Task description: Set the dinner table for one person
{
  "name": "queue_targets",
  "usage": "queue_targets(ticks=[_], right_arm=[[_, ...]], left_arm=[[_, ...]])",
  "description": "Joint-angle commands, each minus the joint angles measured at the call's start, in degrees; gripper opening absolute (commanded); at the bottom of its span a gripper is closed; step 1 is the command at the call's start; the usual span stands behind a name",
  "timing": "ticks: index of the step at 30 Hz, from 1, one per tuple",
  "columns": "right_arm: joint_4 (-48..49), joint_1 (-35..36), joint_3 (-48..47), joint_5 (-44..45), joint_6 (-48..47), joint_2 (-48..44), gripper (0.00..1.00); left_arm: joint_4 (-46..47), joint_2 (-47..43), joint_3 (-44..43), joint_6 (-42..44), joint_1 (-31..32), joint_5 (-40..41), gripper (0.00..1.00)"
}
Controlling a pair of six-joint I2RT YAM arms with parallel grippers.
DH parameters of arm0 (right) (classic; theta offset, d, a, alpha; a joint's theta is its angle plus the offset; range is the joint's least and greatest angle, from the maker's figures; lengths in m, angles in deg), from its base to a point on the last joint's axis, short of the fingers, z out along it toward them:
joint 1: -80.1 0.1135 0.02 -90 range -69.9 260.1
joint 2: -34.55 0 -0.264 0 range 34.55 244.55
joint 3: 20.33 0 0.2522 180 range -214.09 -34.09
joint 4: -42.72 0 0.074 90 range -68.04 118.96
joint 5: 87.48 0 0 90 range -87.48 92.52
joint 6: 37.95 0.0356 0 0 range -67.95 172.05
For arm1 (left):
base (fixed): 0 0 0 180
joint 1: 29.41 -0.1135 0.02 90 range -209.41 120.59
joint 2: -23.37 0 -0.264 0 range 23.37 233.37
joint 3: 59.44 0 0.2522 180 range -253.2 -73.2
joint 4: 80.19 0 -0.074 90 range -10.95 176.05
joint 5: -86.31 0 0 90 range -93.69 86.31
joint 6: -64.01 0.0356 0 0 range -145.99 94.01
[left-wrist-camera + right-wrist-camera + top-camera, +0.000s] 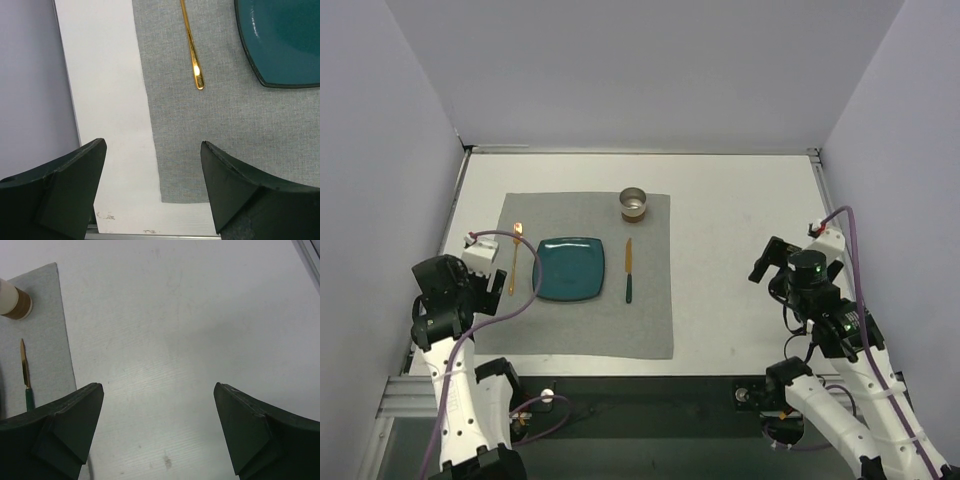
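Observation:
The white dinner table (740,260) carries a grey cloth mat (650,320). On the mat lie a teal square plate (569,269), a gold spoon (514,258) left of it, a knife with a gold blade and green handle (629,270) right of it, and a brown cup (634,203) at the far right corner. My left gripper (480,290) is open and empty above the mat's near left corner (165,195); the spoon handle (192,55) and plate (285,40) show ahead. My right gripper (770,262) is open and empty above bare table (165,365).
The table's thin metal rim (640,151) runs along the far edge, with grey walls on three sides. In the right wrist view the cup (14,301) and knife (26,375) sit at the far left. Purple cables hang off both arms.

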Motion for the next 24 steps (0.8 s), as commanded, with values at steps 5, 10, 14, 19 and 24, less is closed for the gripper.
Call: queue_targets(ticks=[5, 10, 14, 19, 24], right_arm=[[-4.83, -0.40, 2.61, 3.41, 5.00, -0.78, 1.00], [-5.00, -0.31, 3.14, 3.23, 3.60, -2.98, 1.00], [-4.92, -0.40, 3.23, 4.37, 1.84, -3.07, 1.00], [-5.09, -0.40, 2.79, 3.93, 0.78, -1.93, 1.00], [-5.09, -0.31, 2.44, 5.25, 0.25, -1.23, 1.00]], left_arm=[[1.61, -3.78, 3.86, -2.07, -0.02, -0.43, 0.88], [0.73, -5.28, 4.84, -1.81, -0.02, 0.02, 0.88], [0.02, -4.84, 5.01, -1.20, -0.11, 0.19, 0.88], [-0.33, -4.22, 4.66, -1.02, -0.02, -0.07, 0.88], [-0.33, -3.43, 4.31, -0.58, -0.02, 0.28, 0.88]])
